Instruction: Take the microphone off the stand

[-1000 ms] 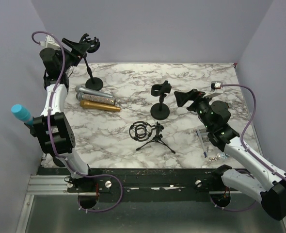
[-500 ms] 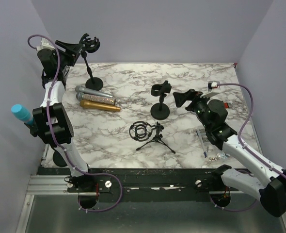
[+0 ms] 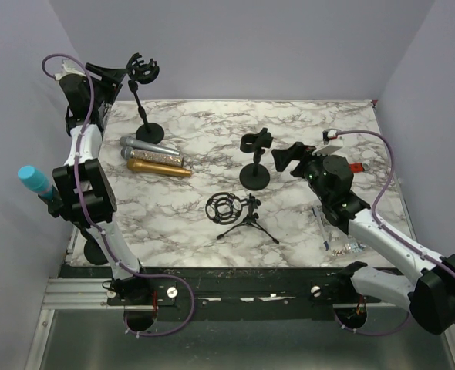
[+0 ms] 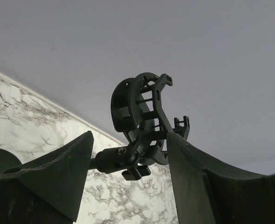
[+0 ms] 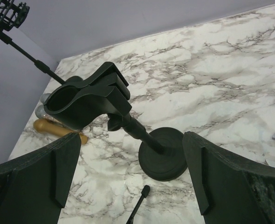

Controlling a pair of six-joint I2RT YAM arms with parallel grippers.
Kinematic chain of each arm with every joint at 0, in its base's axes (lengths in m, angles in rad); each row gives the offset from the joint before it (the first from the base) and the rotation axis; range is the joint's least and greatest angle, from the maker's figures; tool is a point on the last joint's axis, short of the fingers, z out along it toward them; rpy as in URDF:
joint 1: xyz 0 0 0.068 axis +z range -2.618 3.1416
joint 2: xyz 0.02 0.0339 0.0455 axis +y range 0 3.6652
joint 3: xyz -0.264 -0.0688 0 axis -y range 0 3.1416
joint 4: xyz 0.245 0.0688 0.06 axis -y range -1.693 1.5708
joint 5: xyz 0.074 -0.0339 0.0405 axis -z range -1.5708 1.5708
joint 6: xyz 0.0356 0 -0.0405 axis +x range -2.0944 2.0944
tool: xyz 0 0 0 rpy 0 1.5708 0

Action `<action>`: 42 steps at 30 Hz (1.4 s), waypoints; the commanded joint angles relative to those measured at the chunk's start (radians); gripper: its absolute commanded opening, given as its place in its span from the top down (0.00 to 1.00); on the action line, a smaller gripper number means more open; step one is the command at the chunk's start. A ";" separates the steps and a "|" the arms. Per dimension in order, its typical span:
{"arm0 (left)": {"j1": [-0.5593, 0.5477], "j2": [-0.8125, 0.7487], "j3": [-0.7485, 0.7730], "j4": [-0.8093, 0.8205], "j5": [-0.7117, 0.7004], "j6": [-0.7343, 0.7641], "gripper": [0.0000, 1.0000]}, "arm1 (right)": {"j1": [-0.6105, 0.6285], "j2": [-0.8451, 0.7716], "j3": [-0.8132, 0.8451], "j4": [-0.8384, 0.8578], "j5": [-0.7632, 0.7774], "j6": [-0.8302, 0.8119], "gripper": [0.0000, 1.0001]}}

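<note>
A tall black stand point(image 3: 139, 104) rises at the back left, and its ring-shaped mount point(image 3: 143, 68) is empty. My left gripper point(image 3: 122, 75) hovers level with that mount. In the left wrist view its open jaws point(image 4: 129, 140) frame the mount's joint point(image 4: 121, 158), with gaps on both sides. Three microphones, silver, grey and gold point(image 3: 160, 166), lie side by side on the marble. My right gripper point(image 3: 283, 157) stands wide open just right of a short stand's empty clip point(image 5: 86, 100). That stand's round base point(image 5: 163, 154) shows between the fingers point(image 5: 235, 182).
A tripod stand with a shock mount point(image 3: 239, 212) stands upright near the middle front; one leg tip point(image 5: 144, 192) shows below the short stand. Small clear and metal parts point(image 3: 337, 243) sit at the front right. Purple walls close in the left, back and right.
My left gripper has shifted slightly left beside the tall stand's mount and its jaws have narrowed. The right gripper has moved left, closer to the short stand's clip.
</note>
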 commanded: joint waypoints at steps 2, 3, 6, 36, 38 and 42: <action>-0.002 0.052 0.029 0.003 -0.008 0.032 0.36 | 0.004 0.018 0.007 0.037 0.026 -0.016 0.00; -0.003 0.057 0.024 0.008 -0.007 0.035 0.36 | 0.004 0.020 0.009 0.037 0.024 -0.016 0.00; -0.010 0.076 0.024 0.023 0.013 0.056 0.36 | 0.004 0.017 0.012 0.035 0.018 -0.014 0.00; -0.004 0.004 0.061 -0.030 0.037 -0.005 0.02 | 0.004 -0.017 0.010 0.029 0.020 -0.022 0.00; -0.006 0.010 0.044 -0.015 0.053 -0.018 0.04 | 0.004 -0.015 0.010 0.029 0.021 -0.022 0.00; -0.003 0.027 0.015 0.024 0.073 -0.034 0.16 | 0.005 -0.012 0.012 0.031 0.021 -0.021 0.00</action>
